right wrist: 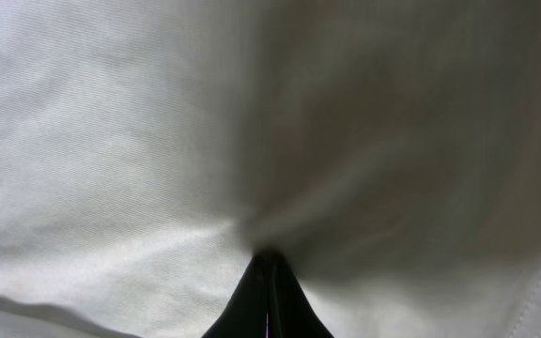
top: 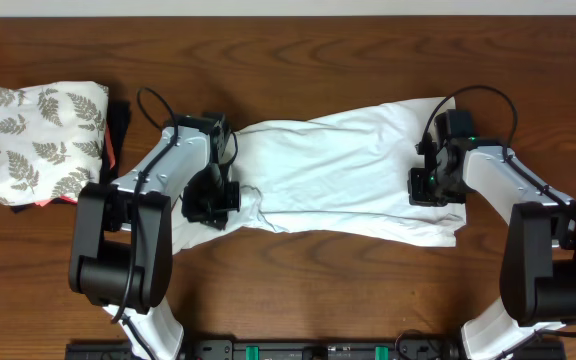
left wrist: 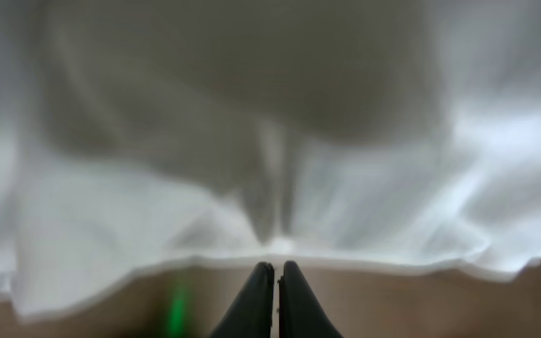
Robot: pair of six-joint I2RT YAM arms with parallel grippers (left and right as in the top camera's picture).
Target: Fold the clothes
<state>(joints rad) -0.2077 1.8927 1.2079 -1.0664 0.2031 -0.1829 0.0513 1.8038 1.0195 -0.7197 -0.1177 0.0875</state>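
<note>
Looking straight down from above the table [top: 298, 40], taking in the whole T-shirt [top: 338, 170]; riding the left wrist, peering over the left gripper [left wrist: 277, 268] very close into cloth; doing likewise over the right gripper [right wrist: 269, 255]; sharing with the overhead only the shirt's left and right ends.

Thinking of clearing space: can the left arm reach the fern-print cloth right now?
Probably not yet: the left gripper is shut on the T-shirt, so it must let go first. Beyond that, the way to the fern-print cloth looks free.
</note>
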